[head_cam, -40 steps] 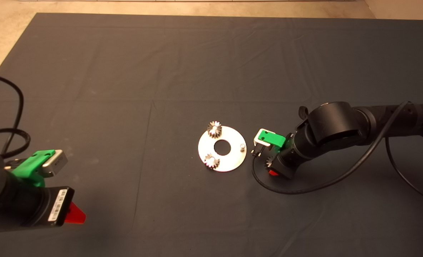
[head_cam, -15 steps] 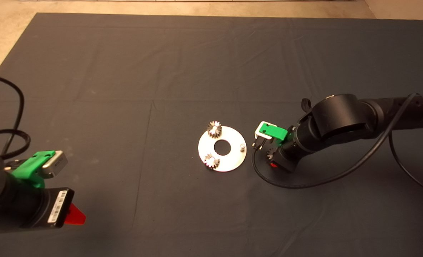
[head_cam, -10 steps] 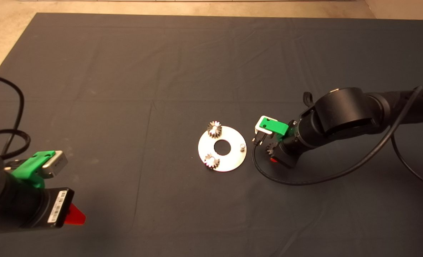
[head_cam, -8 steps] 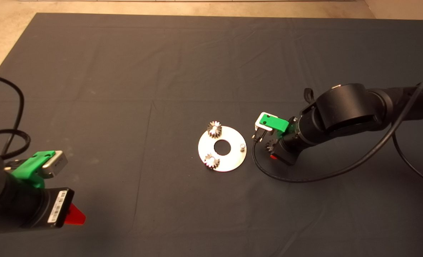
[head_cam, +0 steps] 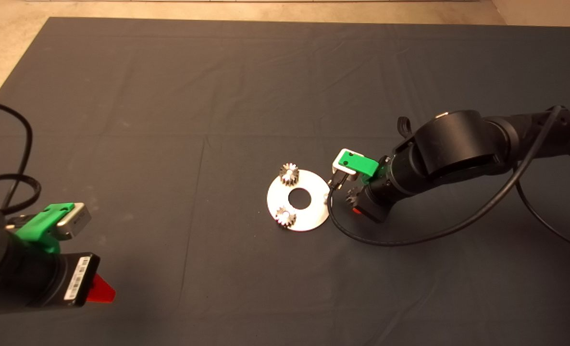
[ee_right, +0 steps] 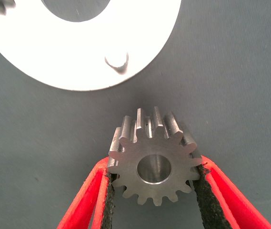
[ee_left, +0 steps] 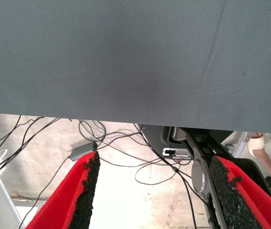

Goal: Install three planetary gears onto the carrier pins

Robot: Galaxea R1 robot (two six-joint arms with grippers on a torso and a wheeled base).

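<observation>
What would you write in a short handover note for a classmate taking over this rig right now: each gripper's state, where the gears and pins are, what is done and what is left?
Right gripper: shut on the third gear, held above the mat just beside the carrier plate, close to the free pin.
Left gripper: open, empty, parked at the mat's lower left edge.
Done: two gears sit on their pins, the far gear and the near gear.
Left: line the held gear's centre hole over the free pin, lower it on, release.
</observation>
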